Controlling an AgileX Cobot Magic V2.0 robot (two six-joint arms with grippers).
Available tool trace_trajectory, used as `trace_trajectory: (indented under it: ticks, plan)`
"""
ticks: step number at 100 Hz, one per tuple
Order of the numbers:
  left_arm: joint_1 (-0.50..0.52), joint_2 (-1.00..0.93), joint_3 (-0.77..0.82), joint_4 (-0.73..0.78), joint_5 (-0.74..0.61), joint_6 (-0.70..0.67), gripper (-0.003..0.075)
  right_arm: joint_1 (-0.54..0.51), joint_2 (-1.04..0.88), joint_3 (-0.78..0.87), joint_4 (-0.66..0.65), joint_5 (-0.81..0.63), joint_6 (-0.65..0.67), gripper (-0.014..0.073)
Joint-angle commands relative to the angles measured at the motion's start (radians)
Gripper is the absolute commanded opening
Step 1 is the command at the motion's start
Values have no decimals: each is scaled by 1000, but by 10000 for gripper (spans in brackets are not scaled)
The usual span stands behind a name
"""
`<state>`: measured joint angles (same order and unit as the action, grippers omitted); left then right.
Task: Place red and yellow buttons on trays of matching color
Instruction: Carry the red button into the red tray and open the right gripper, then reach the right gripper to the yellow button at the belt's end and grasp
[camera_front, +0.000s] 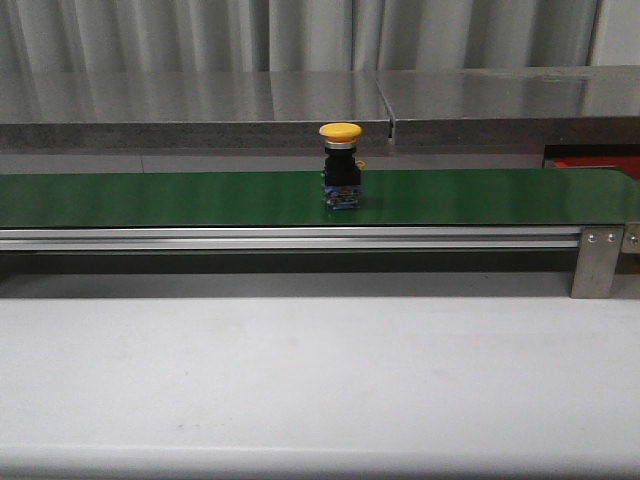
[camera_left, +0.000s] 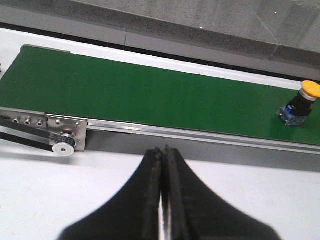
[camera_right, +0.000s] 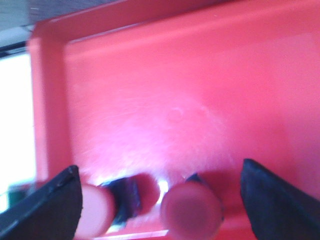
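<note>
Spread wide, the right gripper (camera_right: 160, 200) hovers over the red tray (camera_right: 200, 90), blurred; two red buttons (camera_right: 192, 212) lie on the tray between its fingers; left gripper (camera_left: 162, 185) is pressed closed, empty, above the white table (camera_left: 40, 200); beyond it the green belt (camera_left: 150, 95) carries an upright yellow button (camera_left: 300, 105), well off to one side.

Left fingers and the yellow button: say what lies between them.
Bare white table, then the belt's metal rail and green belt up to the yellow button; the left wrist view shows it.
</note>
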<state>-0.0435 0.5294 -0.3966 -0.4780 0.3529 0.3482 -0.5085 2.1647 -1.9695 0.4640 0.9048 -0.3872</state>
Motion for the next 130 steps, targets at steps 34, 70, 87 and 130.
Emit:
trace_trajectory:
  ticks: [34,70,87,130]
  plan:
    - [-8,1,-28,-20,-70,-1,-19,123,-386,212,77,-31,-156,638]
    - [-8,1,-28,-20,-70,-1,-19,346,-601,591,77,-123,-241,638]
    - [-8,1,-28,-20,-70,-1,-19,464,-598,624,77,-124,-241,638]
    - [-8,1,-28,-20,-70,-1,-19,598,-491,576,77,-175,-241,638]
